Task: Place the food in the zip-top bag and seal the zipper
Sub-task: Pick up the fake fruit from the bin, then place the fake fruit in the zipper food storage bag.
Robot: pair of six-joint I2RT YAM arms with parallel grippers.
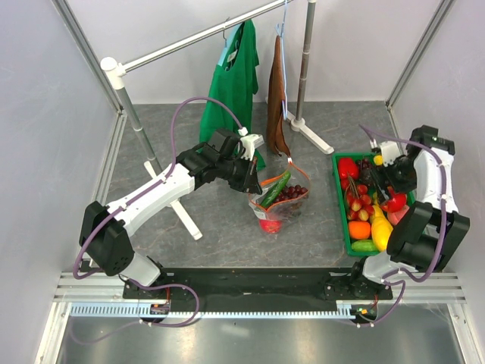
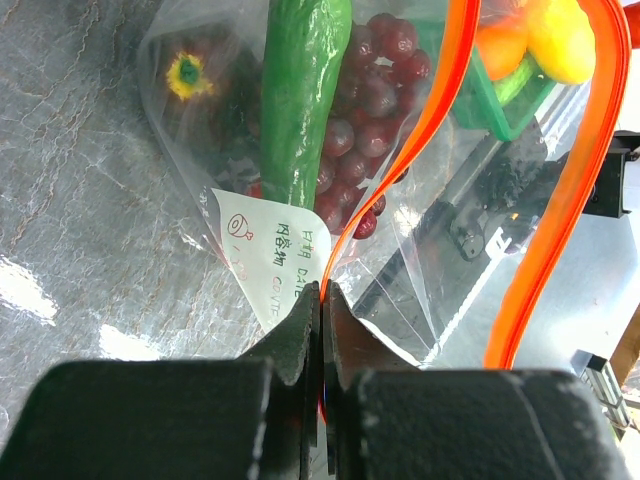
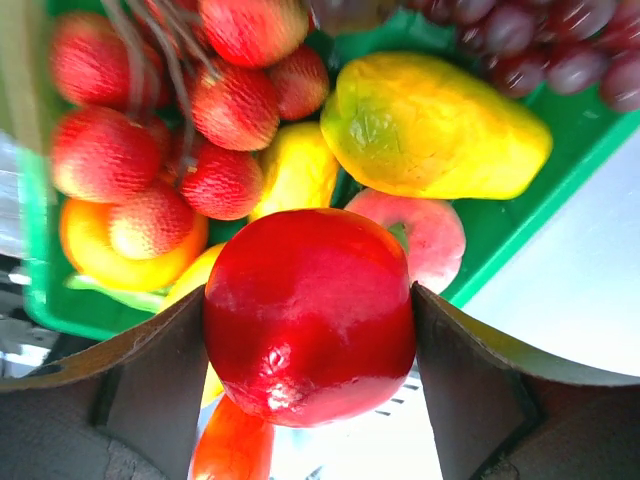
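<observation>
The clear zip-top bag (image 1: 279, 201) lies mid-table, its mouth lifted. It holds a green cucumber (image 2: 300, 100), dark purple grapes (image 2: 372, 85) and a dark maroon round fruit (image 2: 186, 82). My left gripper (image 1: 251, 173) is shut on the bag's orange-red zipper (image 2: 400, 160) at the near rim, and the far rim (image 2: 560, 170) arcs apart from it, so the mouth stands open. My right gripper (image 1: 392, 193) hangs over the green tray (image 1: 338, 199), shut on a red apple (image 3: 310, 315) held just above the other fruits.
The tray (image 3: 560, 170) holds a yellow mango (image 3: 430, 125), red bumpy fruits (image 3: 200, 120), grapes (image 3: 540, 40), a red pepper (image 1: 348, 167) and an orange (image 1: 359, 229). A clothes rack with a green shirt (image 1: 233, 83) and a brown cloth (image 1: 277, 98) stands behind the bag, its white feet (image 1: 312, 136) on the table.
</observation>
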